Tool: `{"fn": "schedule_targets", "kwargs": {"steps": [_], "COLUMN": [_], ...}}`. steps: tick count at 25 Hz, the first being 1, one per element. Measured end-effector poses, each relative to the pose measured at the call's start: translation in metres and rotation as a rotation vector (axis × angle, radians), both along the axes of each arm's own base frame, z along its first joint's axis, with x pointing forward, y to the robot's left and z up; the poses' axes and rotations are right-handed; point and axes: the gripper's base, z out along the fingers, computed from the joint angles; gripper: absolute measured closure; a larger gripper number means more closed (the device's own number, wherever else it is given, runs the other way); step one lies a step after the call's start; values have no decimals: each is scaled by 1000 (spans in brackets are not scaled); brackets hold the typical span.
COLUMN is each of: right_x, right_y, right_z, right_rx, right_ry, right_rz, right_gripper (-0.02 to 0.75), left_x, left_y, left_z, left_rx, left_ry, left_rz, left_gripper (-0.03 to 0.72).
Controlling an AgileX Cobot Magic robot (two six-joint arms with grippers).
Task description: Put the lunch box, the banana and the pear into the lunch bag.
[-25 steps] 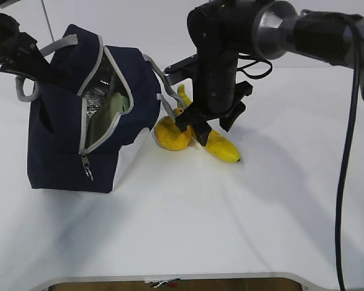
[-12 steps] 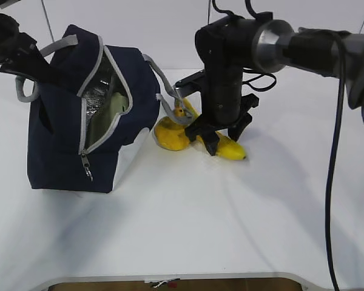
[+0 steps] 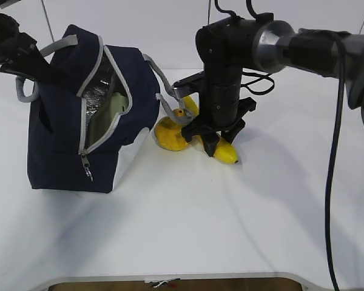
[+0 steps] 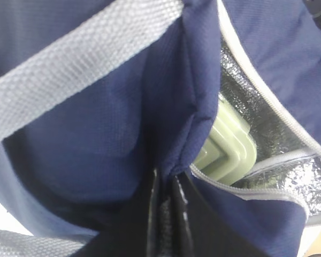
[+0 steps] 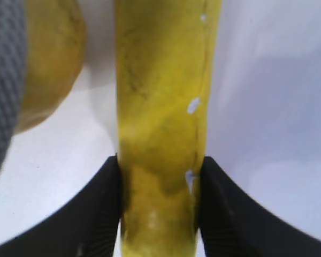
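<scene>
The navy lunch bag (image 3: 60, 139) stands at the left with its zipper open. The sage-green lid of the lunch box (image 3: 112, 112) shows inside it, also in the left wrist view (image 4: 230, 150). My left gripper (image 4: 165, 184) is shut on the bag's navy fabric (image 4: 96, 123) at the top left edge. The banana (image 3: 225, 151) lies on the table right of the bag, beside the pear (image 3: 170, 134). My right gripper (image 3: 209, 136) is shut on the banana (image 5: 160, 107), one finger on each side; the pear (image 5: 51, 59) lies to its left.
A grey strap handle (image 3: 164, 91) of the bag hangs over the pear and banana, also at the right wrist view's left edge (image 5: 2, 80). Another grey strap (image 4: 85, 69) crosses the left wrist view. The white table (image 3: 188, 224) ends near the bottom.
My right gripper has come down over the banana and closed on it. The banana has shifted slightly left. The left gripper and bag have not moved.
</scene>
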Motion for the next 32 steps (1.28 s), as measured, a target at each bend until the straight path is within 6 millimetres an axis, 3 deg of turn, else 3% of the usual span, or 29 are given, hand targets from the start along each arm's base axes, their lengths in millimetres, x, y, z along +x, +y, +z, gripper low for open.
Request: {"fn": "schedule_targets", "kwargs": {"steps": [6, 8, 13, 18, 22, 24, 27, 32], "right_x": [0, -1, -4, -16, -38, -48, -55, -51], "right_y": [0, -1, -9, -17, -11, -1, 13, 33], "right_z": [3, 14, 54, 108, 151, 162, 164, 142], "right_rx": [2, 6, -23, 6, 200, 336, 493, 643], "right_ry": [-8, -30, -134, -240, -248, -207, -126, 0], "right_rz": [-1, 0, 8, -1, -22, -7, 35, 58], "right_gripper": [417, 417, 417, 417, 417, 417, 417, 418], "left_x": [0, 0, 0, 0, 0, -1, -2, -3], "left_y": [0, 0, 0, -1, -5, -9, -12, -15], "left_z": [0, 0, 0, 1, 4, 7, 10, 12], "left_rx": [0, 0, 0, -16, -83, -133, -192, -225], "left_ry": [0, 0, 0, 3, 10, 18, 31, 48], "left_rz": [0, 0, 0, 1, 7, 8, 5, -7], "left_gripper": [676, 676, 676, 676, 676, 676, 676, 676]}}
